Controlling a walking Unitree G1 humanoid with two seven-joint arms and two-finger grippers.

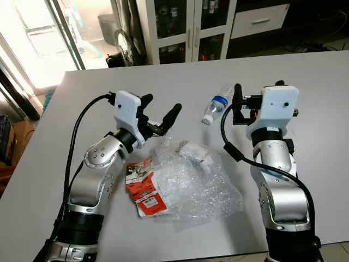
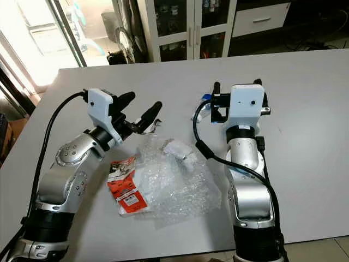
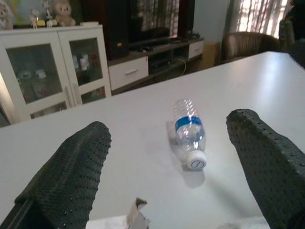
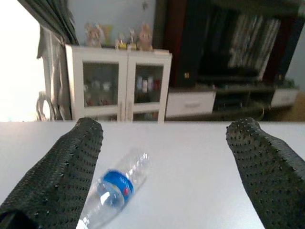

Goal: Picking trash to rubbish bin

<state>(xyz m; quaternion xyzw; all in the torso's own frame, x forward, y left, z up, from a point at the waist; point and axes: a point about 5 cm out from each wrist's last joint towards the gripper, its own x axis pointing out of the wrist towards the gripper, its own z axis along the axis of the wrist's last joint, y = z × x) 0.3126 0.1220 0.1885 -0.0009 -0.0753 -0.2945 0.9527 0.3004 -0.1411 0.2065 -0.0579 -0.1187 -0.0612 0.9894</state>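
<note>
Crinkled clear plastic wrap (image 1: pixel 199 188) (bubbled) | ribbed bottle (image 1: pixel 214 109) | smooth table (image 1: pixel 305 76)

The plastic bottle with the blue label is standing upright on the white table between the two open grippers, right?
Not quite: the plastic bottle is lying on its side on the white table, as the left wrist view shows. The left gripper and right gripper are indeed open.

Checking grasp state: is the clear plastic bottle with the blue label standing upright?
No, the clear plastic bottle with the blue label lies on its side on the white table.
</note>
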